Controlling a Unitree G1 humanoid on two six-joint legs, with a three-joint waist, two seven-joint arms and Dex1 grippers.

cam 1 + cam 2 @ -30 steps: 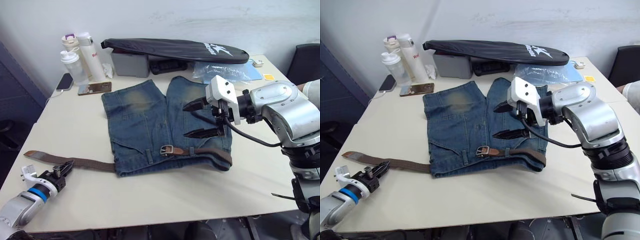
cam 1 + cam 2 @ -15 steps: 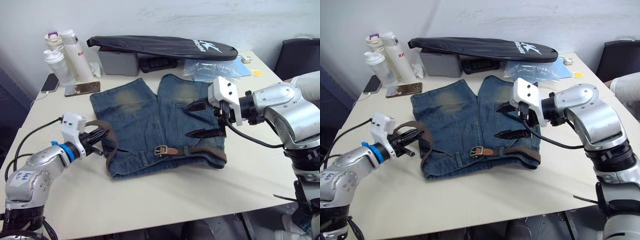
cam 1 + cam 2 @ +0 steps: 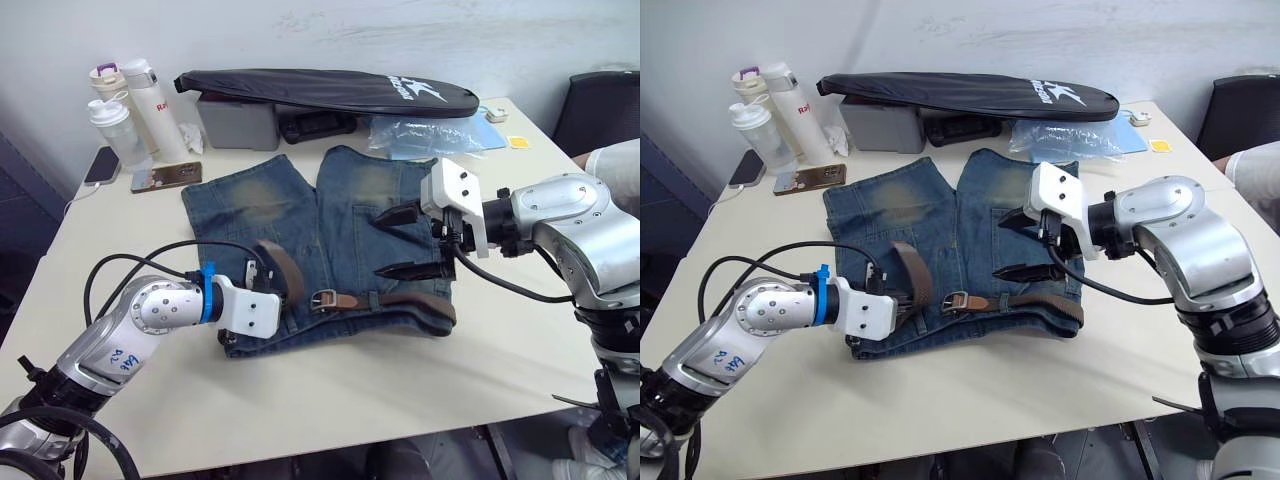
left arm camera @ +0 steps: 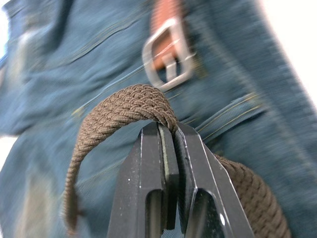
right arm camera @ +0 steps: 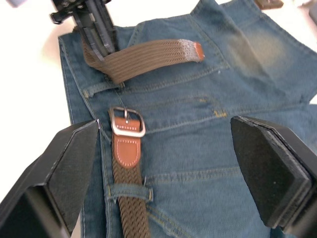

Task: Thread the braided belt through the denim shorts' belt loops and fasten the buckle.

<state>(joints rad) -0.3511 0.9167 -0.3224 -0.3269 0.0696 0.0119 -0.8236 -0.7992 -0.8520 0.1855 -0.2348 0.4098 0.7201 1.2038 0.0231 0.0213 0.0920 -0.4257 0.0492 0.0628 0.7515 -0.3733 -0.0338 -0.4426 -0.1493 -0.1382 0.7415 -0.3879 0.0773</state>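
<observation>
The left hand [image 4: 167, 148] is clamped on the belt [image 4: 124, 101], which arches up over the shorts [image 3: 300, 230] with the buckle [image 5: 127, 122] just beyond its fingertips. The right hand [image 3: 410, 242] hovers wide open above the threaded stretch. The free end points away from the buckle; best to carry it low and straight at the frame, with the right hand pinning the buckle.

Left gripper [image 4: 168, 130] carried belt [image 3: 277, 268] end from table edge onto shorts [image 3: 300, 215], beside buckle [image 5: 127, 122].
</observation>
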